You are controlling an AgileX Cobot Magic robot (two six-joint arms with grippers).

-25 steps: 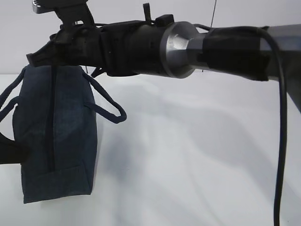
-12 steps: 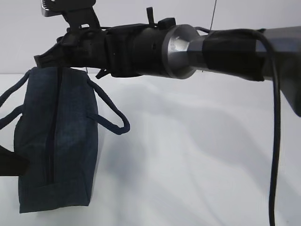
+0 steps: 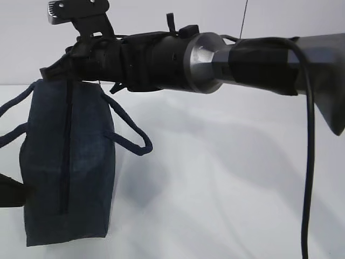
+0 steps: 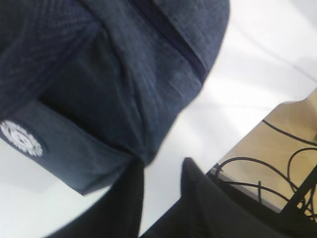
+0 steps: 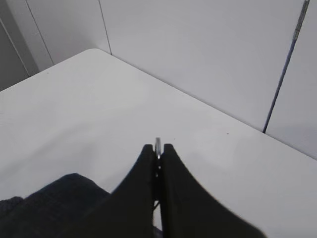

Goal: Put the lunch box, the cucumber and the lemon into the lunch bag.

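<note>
Two black jaws of the right gripper (image 5: 158,151) are pressed together on a thin silver ring pull (image 5: 158,144) at the far top end of the boxy dark navy fabric lunch bag (image 3: 67,162). At the bag's near end, the left gripper (image 4: 162,171) stands slightly spread beside the fabric, gripping nothing. Draw the pull steadily along the long dark zipper (image 3: 67,145); steady the bag first.
</note>
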